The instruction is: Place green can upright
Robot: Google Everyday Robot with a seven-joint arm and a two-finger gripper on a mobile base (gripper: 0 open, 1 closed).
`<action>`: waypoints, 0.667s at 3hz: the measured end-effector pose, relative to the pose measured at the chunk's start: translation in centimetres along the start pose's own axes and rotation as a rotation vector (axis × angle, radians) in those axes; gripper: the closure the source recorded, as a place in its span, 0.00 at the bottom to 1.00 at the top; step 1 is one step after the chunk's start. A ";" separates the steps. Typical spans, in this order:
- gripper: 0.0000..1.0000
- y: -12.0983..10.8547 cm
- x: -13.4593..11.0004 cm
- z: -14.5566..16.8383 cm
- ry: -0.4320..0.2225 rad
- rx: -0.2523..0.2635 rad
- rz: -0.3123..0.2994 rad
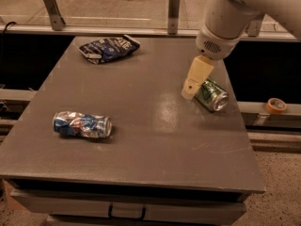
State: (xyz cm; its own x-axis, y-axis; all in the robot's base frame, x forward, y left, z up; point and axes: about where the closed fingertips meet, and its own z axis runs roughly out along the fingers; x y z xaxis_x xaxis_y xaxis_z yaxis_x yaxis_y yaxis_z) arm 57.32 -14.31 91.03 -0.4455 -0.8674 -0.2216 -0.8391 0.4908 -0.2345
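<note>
The green can (213, 95) lies on its side near the right edge of the grey table (141, 126), with its silver end facing front right. My cream-coloured gripper (194, 81) hangs from the white arm (225, 22). It is low over the table, just at the can's left end and partly in front of it. I cannot tell whether it touches the can.
A crushed blue-and-silver can (83, 125) lies at the front left. A dark blue chip bag (108, 48) lies at the back left. A roll of tape (275, 105) sits on a ledge off the table's right edge. A rail with posts runs behind the table.
</note>
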 end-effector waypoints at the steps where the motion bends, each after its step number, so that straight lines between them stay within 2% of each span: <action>1: 0.00 -1.6 -0.2 3.7 0.037 -0.022 0.119; 2: 0.00 -2.1 0.2 5.8 0.061 -0.037 0.198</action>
State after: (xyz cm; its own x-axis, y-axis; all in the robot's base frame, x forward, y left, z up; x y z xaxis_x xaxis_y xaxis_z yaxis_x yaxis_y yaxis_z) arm 60.76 -15.06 85.98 -0.6198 -0.7583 -0.2022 -0.7438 0.6498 -0.1568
